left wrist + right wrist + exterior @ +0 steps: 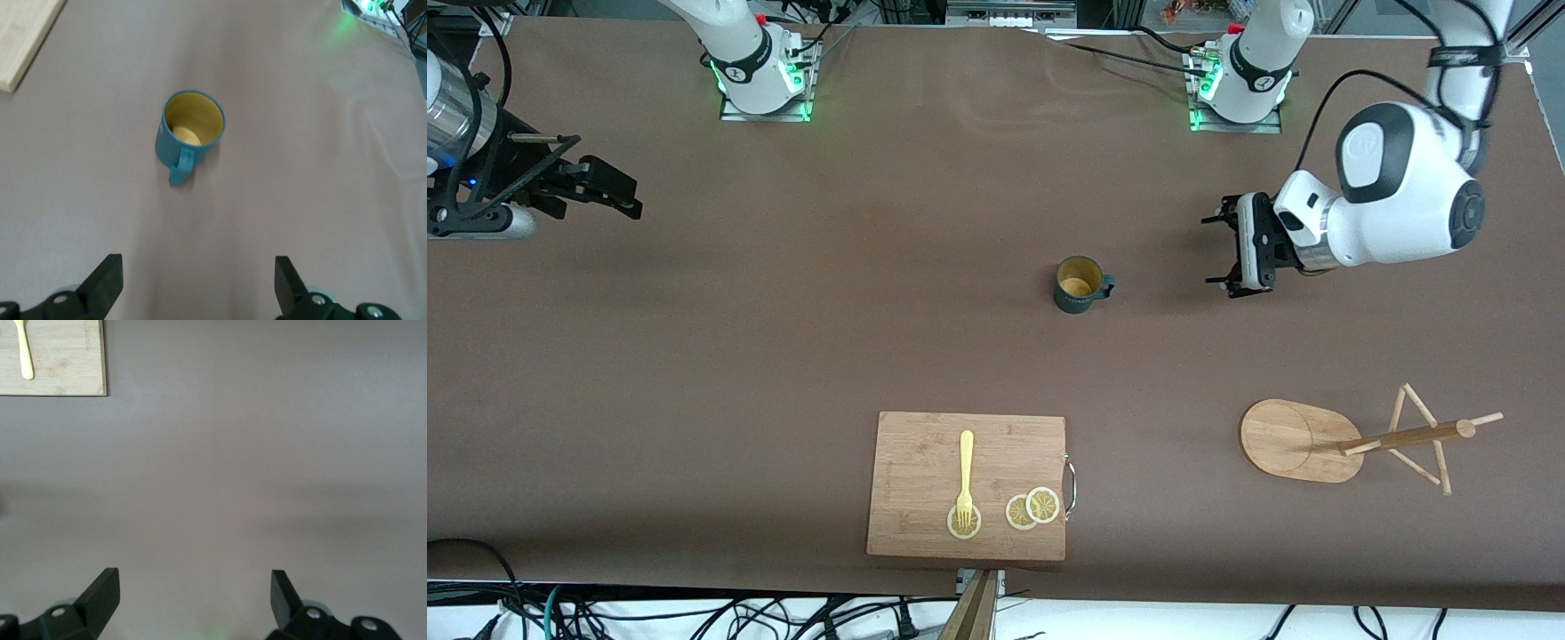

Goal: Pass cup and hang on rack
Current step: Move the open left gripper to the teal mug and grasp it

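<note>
The dark teal cup stands upright near the middle of the table, its yellow inside showing and its handle pointing toward the left arm's end. In the left wrist view the cup lies ahead of my left gripper, handle toward it. My left gripper is open and empty, beside the cup and apart from it. The bamboo rack stands nearer the front camera at the left arm's end. My right gripper is open and empty at the right arm's end of the table.
A bamboo cutting board lies near the front edge, with a yellow fork and lemon slices on it. Its corner shows in the left wrist view, and in the right wrist view with the fork.
</note>
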Motion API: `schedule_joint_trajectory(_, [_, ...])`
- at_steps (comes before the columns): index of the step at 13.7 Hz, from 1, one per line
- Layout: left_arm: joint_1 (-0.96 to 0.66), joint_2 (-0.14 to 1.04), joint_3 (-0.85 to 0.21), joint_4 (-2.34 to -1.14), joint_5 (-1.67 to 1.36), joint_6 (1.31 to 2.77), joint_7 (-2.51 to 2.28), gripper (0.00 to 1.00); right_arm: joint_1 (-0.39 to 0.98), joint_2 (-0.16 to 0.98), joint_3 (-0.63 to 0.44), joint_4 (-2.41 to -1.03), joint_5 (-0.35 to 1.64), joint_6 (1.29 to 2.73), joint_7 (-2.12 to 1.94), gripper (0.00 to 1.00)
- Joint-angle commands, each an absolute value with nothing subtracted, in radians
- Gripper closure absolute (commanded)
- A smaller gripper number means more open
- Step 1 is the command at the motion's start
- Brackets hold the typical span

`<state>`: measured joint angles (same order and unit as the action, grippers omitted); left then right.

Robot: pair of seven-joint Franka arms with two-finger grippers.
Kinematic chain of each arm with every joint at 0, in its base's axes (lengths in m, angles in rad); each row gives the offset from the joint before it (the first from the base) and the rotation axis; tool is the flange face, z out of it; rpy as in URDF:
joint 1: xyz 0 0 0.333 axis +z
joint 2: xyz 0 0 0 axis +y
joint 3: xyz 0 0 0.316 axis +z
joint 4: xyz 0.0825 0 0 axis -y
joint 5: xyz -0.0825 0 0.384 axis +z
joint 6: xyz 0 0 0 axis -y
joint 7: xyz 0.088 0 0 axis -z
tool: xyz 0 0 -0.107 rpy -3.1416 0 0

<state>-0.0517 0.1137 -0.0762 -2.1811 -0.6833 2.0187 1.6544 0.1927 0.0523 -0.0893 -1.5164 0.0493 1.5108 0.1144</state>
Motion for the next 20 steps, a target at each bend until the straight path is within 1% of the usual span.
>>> schedule_joint_trajectory(1, [-0.061, 0.09, -0.074, -2.324, -0.907, 2.138, 1.937, 0.0, 0.115, 0.009, -0.005, -1.548, 0.026, 1.506, 0.106, 0.0])
schedule_joint_trajectory(6, [-0.086, 0.227, -0.074, -2.339, -1.245, 2.194, 2.349, 0.0, 0.117, 0.018, -0.006, -1.542, 0.018, 1.506, 0.115, 0.0])
schedule_joint_trajectory(8, [-0.086, 0.322, -0.074, -2.341, -1.404, 2.189, 2.541, 0.0, 0.114, 0.034, -0.011, -1.52, 0.021, 1.517, 0.103, 0.0])
schedule_joint_trajectory(9, [-0.086, 0.351, -0.074, -2.348, -1.486, 2.186, 2.625, 0.0, 0.112, 0.044, -0.012, -1.496, 0.018, 1.508, 0.103, 0.0])
schedule_joint_trajectory(12, [-0.087, 0.429, -0.074, -2.35, -1.593, 2.172, 2.761, 0.0, 0.107, 0.049, -0.015, -1.486, 0.011, 1.519, 0.104, 0.0])
schedule_joint_trajectory(14, [-0.087, 0.497, -0.074, -2.344, -1.675, 2.128, 2.847, 0.0, 0.113, 0.069, -0.014, -1.485, -0.003, 1.531, 0.103, 0.0])
schedule_joint_trajectory(20, [-0.115, 0.563, -0.077, -2.309, -1.746, 2.112, 2.875, 0.0, 0.126, 0.064, -0.002, -1.483, -0.002, 1.532, 0.106, 0.0])
